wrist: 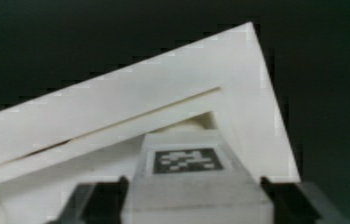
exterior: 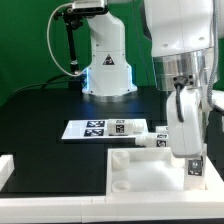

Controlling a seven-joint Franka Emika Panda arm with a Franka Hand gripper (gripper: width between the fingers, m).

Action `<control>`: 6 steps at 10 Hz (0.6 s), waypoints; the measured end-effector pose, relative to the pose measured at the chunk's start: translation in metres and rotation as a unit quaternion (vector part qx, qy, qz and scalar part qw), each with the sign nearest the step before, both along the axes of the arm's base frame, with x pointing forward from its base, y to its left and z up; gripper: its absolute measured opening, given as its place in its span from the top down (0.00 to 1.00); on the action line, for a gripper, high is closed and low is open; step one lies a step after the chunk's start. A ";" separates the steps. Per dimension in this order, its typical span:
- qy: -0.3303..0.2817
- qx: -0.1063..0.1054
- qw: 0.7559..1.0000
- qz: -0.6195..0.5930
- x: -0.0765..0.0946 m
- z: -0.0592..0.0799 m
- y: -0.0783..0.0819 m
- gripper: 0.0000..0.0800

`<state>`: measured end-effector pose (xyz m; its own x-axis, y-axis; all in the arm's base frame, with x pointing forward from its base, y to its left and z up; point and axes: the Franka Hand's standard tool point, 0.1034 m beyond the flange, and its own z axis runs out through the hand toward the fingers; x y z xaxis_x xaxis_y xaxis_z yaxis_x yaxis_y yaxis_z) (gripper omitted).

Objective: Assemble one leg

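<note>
Gripper (exterior: 185, 160) fingers are seen closed around the leg (wrist: 186, 163), whose tag faces the wrist camera between the two dark fingertips (wrist: 101, 203). The leg is held over a corner of the large white square panel (exterior: 140, 172), though contact between them cannot be told. In the exterior view the marker board (exterior: 105, 128) lies flat on the black table (exterior: 40, 120), just beyond the panel.
</note>
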<state>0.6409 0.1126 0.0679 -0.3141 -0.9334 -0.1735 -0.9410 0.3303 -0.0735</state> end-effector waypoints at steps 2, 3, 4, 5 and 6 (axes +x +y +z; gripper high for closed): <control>-0.007 -0.001 1.000 0.029 0.002 0.009 0.003 0.23; -0.018 0.002 0.999 0.049 0.007 0.025 0.004 0.23; -0.030 0.004 0.998 0.061 0.011 0.040 0.004 0.20; -0.031 0.007 0.998 0.062 0.013 0.046 0.004 0.19; -0.028 0.006 0.998 0.063 0.011 0.042 0.004 0.19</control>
